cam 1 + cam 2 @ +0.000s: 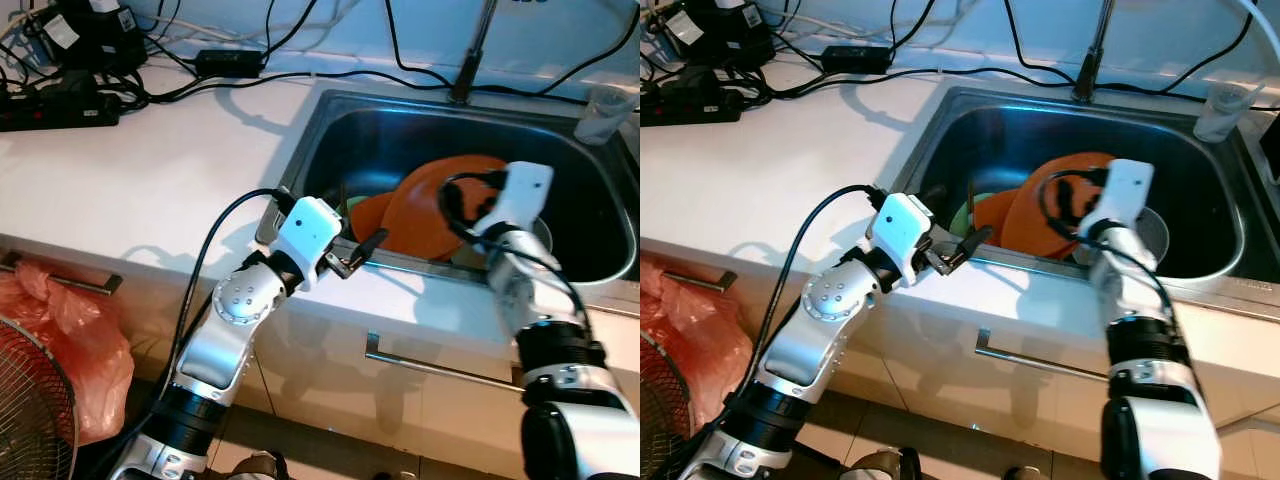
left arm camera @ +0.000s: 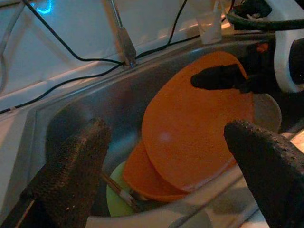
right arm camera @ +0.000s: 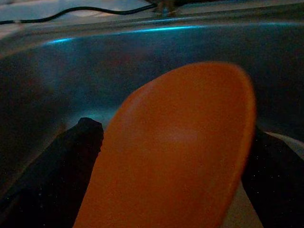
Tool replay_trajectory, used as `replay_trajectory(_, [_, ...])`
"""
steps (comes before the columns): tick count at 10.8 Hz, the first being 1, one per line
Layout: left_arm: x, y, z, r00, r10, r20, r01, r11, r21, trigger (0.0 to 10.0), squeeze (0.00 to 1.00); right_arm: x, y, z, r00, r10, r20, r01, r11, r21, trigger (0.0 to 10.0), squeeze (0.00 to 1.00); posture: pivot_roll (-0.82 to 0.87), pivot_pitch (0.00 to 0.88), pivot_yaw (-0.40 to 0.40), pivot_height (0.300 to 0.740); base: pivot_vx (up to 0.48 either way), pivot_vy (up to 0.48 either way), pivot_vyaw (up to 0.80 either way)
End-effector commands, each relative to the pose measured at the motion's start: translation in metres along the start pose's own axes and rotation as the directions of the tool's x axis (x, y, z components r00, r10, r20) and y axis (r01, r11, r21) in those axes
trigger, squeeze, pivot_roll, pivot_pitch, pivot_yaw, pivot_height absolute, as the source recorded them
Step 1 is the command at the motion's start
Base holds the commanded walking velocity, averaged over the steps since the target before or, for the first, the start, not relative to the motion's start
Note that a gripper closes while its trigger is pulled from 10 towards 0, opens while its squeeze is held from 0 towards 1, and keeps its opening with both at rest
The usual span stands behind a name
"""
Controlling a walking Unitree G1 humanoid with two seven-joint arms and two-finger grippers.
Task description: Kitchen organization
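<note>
A large orange plate (image 1: 430, 215) leans tilted in the steel sink (image 1: 330, 130), over a second orange plate (image 2: 137, 171) and a green dish (image 2: 114, 199) with thin sticks beside it. My right gripper (image 1: 470, 205) reaches down into the sink at the plate's upper edge. In the right wrist view its fingers (image 3: 71, 156) stand wide apart with the orange plate (image 3: 175, 152) between them. My left gripper (image 1: 362, 252) hovers open at the sink's near rim, pointing at the plates and holding nothing. A pale bowl (image 1: 545, 235) sits behind the plate.
A faucet (image 1: 470, 60) rises behind the sink and a clear cup (image 1: 605, 112) stands at its far right corner. Power strips and cables (image 1: 60, 105) lie on the white counter at the back left. A red bag (image 1: 70, 340) and a fan (image 1: 30, 410) are low left.
</note>
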State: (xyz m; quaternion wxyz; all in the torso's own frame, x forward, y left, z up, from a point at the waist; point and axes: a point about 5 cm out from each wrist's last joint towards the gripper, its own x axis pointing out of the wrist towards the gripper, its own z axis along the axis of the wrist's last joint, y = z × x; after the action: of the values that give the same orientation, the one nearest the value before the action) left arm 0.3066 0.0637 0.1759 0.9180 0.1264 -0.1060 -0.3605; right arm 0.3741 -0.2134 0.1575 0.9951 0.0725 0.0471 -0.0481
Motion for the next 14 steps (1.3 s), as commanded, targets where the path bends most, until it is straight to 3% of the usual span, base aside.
replay_trajectory(1, [0.002, 0.0, 0.0, 1.0, -0.011, -0.001, 0.011, 1.0, -0.001, 10.0, 1.0, -0.003, -0.009, 0.001, 1.0, -0.031, -0.001, 0.031, 1.0, -0.007, 10.0, 1.0, 0.04, 0.036, 0.033, 0.74, 0.0, 0.0, 0.0])
replay_trajectory(7, [0.007, 0.001, 0.0, 1.0, -0.017, -0.004, 0.017, 1.0, -0.001, 10.0, 1.0, -0.011, -0.038, 0.025, 0.993, -0.105, 0.056, 0.109, 0.991, -0.075, 10.0, 1.0, 0.03, 0.016, 0.042, 0.74, 0.0, 0.0, 0.0])
replay_trajectory(8, [0.007, 0.003, 0.0, 1.0, -0.01, -0.004, 0.01, 1.0, -0.002, 10.0, 0.96, -0.011, -0.04, 0.03, 0.992, -0.107, 0.067, 0.112, 0.991, -0.074, 10.0, 1.0, 0.03, 0.015, 0.041, 0.74, 0.0, 0.0, 0.0])
replay_trajectory(9, [0.008, 0.006, 0.0, 1.0, 0.023, -0.006, -0.023, 1.0, -0.014, 10.0, 0.1, -0.012, -0.037, 0.03, 0.993, -0.099, 0.072, 0.103, 0.993, -0.054, 10.0, 1.0, 0.03, 0.015, 0.039, 0.74, 0.0, 0.0, 0.0])
replay_trajectory(10, [0.008, 0.015, 0.001, 0.994, 0.108, -0.009, -0.108, 0.992, -0.065, 10.0, 0.0, -0.013, -0.027, 0.028, 0.995, -0.066, 0.079, 0.068, 0.997, -0.022, 10.0, 1.0, 0.03, 0.014, 0.034, 0.74, 0.0, 0.0, 0.0])
replay_trajectory(11, [0.006, 0.025, 0.0, 0.978, 0.206, -0.022, -0.207, 0.971, -0.118, 10.0, 0.0, -0.014, -0.016, 0.024, 0.996, -0.032, 0.079, 0.032, 0.999, -0.002, 10.0, 0.9, 0.03, 0.014, 0.034, 0.74, 0.0, 0.0, 0.0])
replay_trajectory(12, [0.004, 0.032, -0.001, 0.964, 0.266, -0.023, -0.267, 0.952, -0.15, 10.0, 0.0, -0.015, -0.009, 0.023, 0.997, -0.007, 0.075, 0.007, 1.0, -0.001, 10.0, 0.0, 0.03, 0.011, 0.023, 0.74, 0.0, 0.0, 0.0])
replay_trajectory(14, [-0.004, 0.051, 0.005, 0.912, 0.409, 0.03, -0.403, 0.906, -0.127, 10.0, 0.0, -0.02, 0.01, 0.023, 0.993, 0.06, 0.098, -0.061, 0.998, 0.01, 10.0, 0.0, 0.03, 0.006, 0.009, 0.74, 0.0, 0.0, 0.0])
